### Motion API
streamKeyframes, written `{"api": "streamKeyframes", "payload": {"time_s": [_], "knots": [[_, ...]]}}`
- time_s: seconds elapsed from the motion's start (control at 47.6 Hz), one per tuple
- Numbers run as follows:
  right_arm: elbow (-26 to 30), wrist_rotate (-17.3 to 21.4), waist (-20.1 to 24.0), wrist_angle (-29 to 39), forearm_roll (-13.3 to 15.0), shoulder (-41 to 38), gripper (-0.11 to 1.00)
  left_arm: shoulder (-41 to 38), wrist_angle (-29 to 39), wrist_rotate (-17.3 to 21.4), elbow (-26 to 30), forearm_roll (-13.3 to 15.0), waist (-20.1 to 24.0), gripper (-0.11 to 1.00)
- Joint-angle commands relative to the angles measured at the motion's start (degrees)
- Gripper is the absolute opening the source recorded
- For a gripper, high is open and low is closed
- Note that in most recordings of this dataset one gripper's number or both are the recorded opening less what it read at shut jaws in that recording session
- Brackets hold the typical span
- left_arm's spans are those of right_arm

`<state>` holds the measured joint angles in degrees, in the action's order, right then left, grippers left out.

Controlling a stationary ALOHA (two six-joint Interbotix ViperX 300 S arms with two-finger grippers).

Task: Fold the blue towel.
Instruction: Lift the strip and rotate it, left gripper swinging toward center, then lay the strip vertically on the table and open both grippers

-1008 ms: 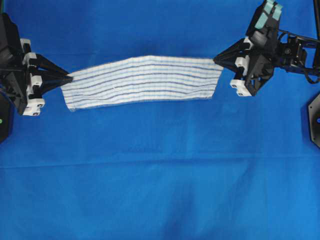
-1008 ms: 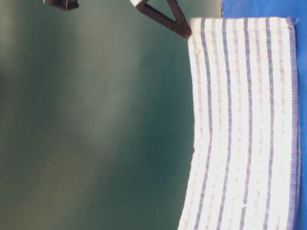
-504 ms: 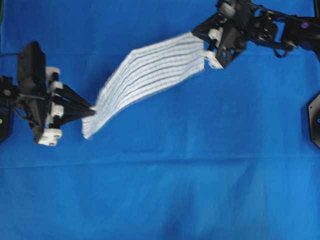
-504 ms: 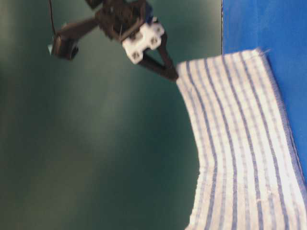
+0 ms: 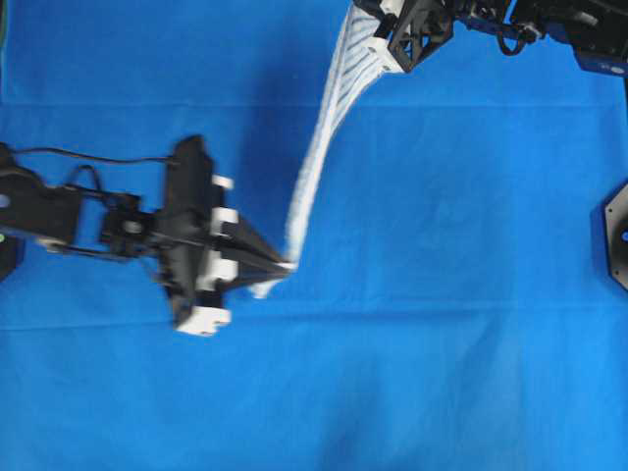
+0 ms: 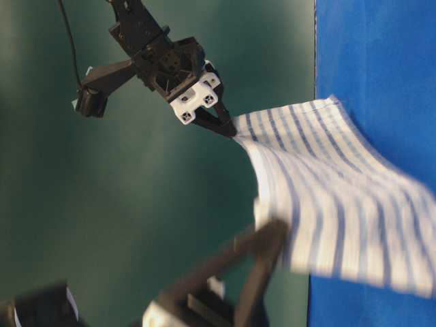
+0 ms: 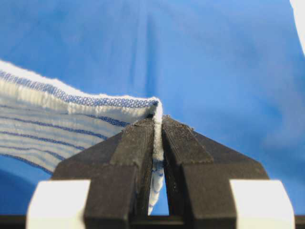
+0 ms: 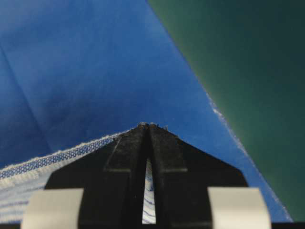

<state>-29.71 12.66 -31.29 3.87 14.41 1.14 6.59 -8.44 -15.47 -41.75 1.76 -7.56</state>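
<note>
From overhead, the blue towel [image 5: 316,162], a rectangular white woven cloth with thin blue stripes, hangs stretched in the air as a narrow band running from the far right down toward the middle, above the large plain solid-blue cloth [image 5: 442,373] that covers the table. The left gripper [image 5: 287,265] sits near the centre, its black jaws pinched tight on the towel's lower corner. The right gripper [image 5: 374,39] is up at the far edge, clamped on the other end. At table level, the right gripper [image 6: 234,134] comes in from the upper left against a dark green backdrop [image 6: 136,225], its tip closed on a towel [image 6: 340,191] corner, the striped fabric fanning out and blurred toward the right; the left gripper [image 6: 276,231] is a dark blur in the near foreground, at the cloth's lower edge. On the left wrist camera, the jaws are squeezed together with the towel's [image 7: 62,119] hemmed corner sandwiched between them. On the right wrist camera, the jaws meet at the tip, a sliver of striped towel [image 8: 28,186] showing in the slit and trailing off left.
</note>
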Motion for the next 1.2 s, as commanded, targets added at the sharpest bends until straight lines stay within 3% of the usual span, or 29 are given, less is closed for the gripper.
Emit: {"api": "streamKeyframes", "payload": {"time_s": [0.0,0.42,0.588,0.756,0.924,1.176], "knots": [[1.32,0.09,-0.62,-0.62,0.18,0.79,0.02,-1.93,-0.35,0.62,4.48,-0.09,-0.26,0.02],[-3.43,0.35,-2.46,-0.09,0.18,5.27,0.02,-13.71,-1.67,2.29,18.63,-0.18,-0.18,0.02],[-2.99,0.18,-2.37,1.58,0.18,4.39,0.02,-17.49,-2.29,2.37,21.45,-0.18,-0.26,0.02],[-0.26,0.09,-1.67,1.41,0.18,0.44,0.02,-16.88,-2.55,2.02,18.46,-0.18,-0.26,0.02],[5.54,0.00,0.00,1.67,0.26,-5.71,0.02,-13.80,-5.54,0.70,11.51,0.35,-0.26,0.02],[12.74,-0.44,1.76,2.29,0.53,-11.16,0.02,-9.93,-8.44,-4.13,2.81,0.53,-1.32,0.02]]}}
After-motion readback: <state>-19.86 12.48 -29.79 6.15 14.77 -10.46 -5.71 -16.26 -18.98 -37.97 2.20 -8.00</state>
